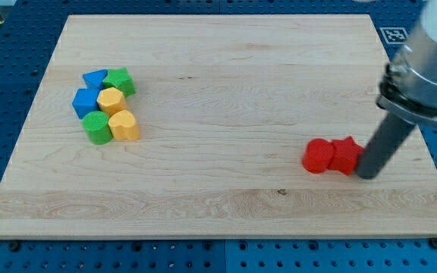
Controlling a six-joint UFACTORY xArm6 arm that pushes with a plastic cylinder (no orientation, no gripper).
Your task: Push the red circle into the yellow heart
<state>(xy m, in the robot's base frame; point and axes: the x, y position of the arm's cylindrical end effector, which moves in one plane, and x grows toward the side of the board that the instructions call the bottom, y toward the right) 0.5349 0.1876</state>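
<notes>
The red circle [318, 155] lies at the view's right, touching a red star-like block [345, 155] on its right side. My tip [367, 175] stands right against the right side of that red star block. Two yellow blocks sit in a cluster at the view's left: one [124, 125] at the cluster's lower right and one [111, 98] in its middle; I cannot tell for sure which is the heart. The red circle is far to the right of both.
The left cluster also holds a blue block [86, 101], a smaller blue block [94, 78], a green block [120, 81] and a green block [96, 127]. The wooden board [218, 205] lies on a blue perforated table.
</notes>
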